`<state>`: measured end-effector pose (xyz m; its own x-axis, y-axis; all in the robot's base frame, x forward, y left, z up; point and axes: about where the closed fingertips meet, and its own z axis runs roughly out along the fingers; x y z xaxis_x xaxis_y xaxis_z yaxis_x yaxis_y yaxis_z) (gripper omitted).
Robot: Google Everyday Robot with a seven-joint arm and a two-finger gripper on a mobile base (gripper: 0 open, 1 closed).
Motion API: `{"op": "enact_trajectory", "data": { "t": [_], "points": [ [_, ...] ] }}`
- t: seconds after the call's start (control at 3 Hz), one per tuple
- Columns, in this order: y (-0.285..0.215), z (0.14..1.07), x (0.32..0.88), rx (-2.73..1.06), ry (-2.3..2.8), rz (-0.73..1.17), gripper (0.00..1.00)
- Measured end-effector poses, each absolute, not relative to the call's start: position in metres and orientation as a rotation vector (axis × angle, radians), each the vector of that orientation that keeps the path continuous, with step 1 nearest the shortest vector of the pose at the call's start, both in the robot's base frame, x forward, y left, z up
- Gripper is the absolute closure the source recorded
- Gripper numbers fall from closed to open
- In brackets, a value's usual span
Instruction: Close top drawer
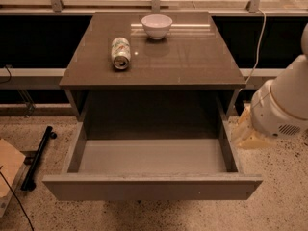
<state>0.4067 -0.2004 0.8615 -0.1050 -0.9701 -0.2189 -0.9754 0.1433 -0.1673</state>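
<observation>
The top drawer (153,186) stands pulled far out of the grey-brown cabinet. Its flat handleless front panel faces me at the bottom of the camera view, and its pale grey floor (152,156) is bare. My white arm (283,105) comes in from the right edge. The gripper (245,131) shows as a pale yellowish part just outside the drawer's right side wall (228,146), level with its middle and apart from the front panel.
On the tabletop (192,57) lie a tipped can (120,53) and a white bowl (157,26). A black bar (38,157) and a wooden board (8,170) lie on the speckled floor at the left. A cable (260,37) hangs behind at the right.
</observation>
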Motion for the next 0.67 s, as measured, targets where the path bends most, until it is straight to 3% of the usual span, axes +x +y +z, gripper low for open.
{"op": "enact_trajectory", "data": {
  "t": [0.67],
  "points": [
    [-0.212, 0.799, 0.392, -1.939, 2.183, 0.054, 1.0]
  ]
}}
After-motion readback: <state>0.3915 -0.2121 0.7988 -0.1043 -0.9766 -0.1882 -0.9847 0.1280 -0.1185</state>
